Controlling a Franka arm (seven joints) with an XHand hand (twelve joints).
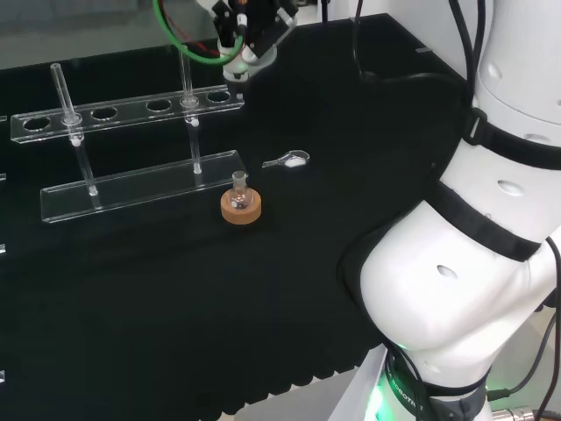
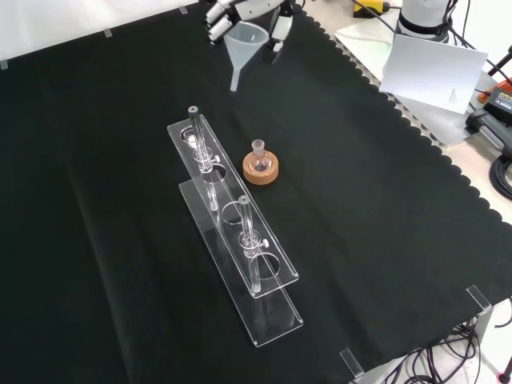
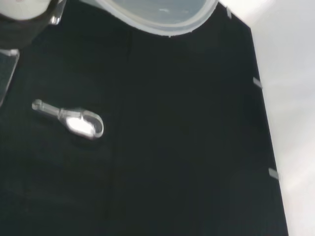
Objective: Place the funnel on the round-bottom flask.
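The hand (image 2: pixel 256 11) hangs high over the cloth's far side in the front view, fingers curled round a clear plastic funnel (image 2: pixel 242 48) whose stem points down. In the head view the hand (image 1: pixel 254 31) sits at the top, with the funnel (image 1: pixel 239 68) below it. The funnel's wide rim (image 3: pixel 157 17) looms close in the wrist view. A small round-bottom flask (image 2: pixel 258 154) stands upright on a cork ring (image 2: pixel 261 170) near the cloth's middle, well apart from the hand. The flask (image 1: pixel 239 191) and cork ring (image 1: pixel 240 210) lie in front of the rack in the head view.
A clear acrylic test tube rack (image 2: pixel 232 232) with upright tubes runs left of the flask in the front view; the rack (image 1: pixel 131 149) fills the left of the head view. A small clear scoop (image 1: pixel 287 160) lies right of the flask; the scoop (image 3: pixel 71 120) is below the wrist camera.
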